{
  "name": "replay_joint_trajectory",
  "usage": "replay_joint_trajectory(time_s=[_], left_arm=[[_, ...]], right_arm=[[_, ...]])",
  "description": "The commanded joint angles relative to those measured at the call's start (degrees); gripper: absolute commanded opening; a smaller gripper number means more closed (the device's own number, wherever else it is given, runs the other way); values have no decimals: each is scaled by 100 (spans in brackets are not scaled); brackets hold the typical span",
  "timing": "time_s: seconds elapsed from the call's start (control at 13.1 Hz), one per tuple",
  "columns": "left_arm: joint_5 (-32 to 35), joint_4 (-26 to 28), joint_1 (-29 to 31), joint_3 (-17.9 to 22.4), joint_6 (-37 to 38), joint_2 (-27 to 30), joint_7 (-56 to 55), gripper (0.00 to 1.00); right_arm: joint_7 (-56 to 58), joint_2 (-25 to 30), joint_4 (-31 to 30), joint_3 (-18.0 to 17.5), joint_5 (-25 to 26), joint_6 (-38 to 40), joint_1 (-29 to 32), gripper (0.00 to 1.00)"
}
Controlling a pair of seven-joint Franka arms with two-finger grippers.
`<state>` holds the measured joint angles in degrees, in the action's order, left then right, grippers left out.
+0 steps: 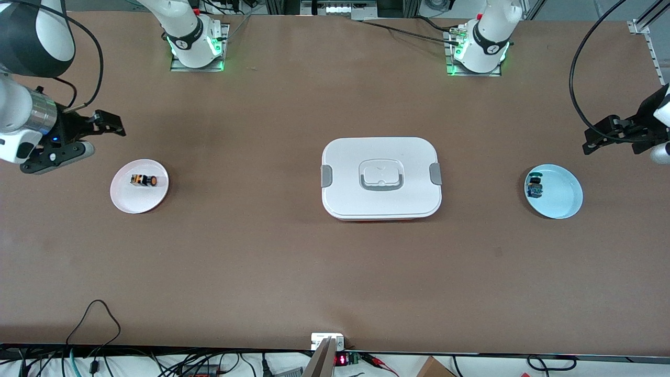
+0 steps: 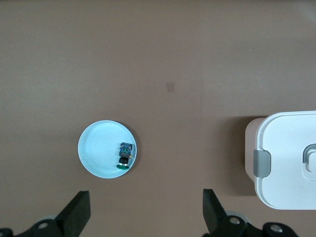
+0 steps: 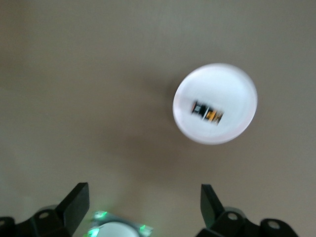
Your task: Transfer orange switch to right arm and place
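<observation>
Orange switch [image 1: 144,180] on white plate [image 1: 125,201]: light, rigid, likely slippery, best pinched across its black barrel; right gripper [image 1: 78,139] and left gripper [image 1: 610,137] hover wide, empty.

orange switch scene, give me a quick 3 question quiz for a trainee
1. True or false: the orange switch lies on the white plate.
2. Which gripper is nearer that plate? A) left gripper B) right gripper
3. Fill in: the lidded white box sits between the white plate and the ____ plate.

Key: 1 true. 2 B; both grippers are open and hold nothing. 3 blue; it holds the green and blue switch.
</observation>
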<state>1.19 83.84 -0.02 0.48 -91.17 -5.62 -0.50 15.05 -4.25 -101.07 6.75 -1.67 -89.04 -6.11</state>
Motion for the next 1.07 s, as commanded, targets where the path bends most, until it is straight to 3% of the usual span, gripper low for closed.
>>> replay_joint_trajectory(time_s=[0.0,0.3,0.53,0.69,0.84,0.99], left_arm=[[127,-175,20,-30,100,-71,-11,100],[118,-175,20,-30,100,-71,-11,100],[118,-166,20,-30,109,-71,-2,100],[118,-148,28,-30,100,-71,-3,100],[118,-148,28,-30,100,-71,-2,100],[118,-148,28,-30,100,-71,-2,100]], right_arm=[[-1072,29,70,11,-9,422,-258,100],[-1074,-41,375,72,509,90,3,100],[-1179,-313,1149,72,-199,44,460,100],[-1215,-279,1369,63,-124,36,444,100],[-1250,-25,1240,11,298,-43,304,100],[-1276,396,514,11,334,-654,224,100]])
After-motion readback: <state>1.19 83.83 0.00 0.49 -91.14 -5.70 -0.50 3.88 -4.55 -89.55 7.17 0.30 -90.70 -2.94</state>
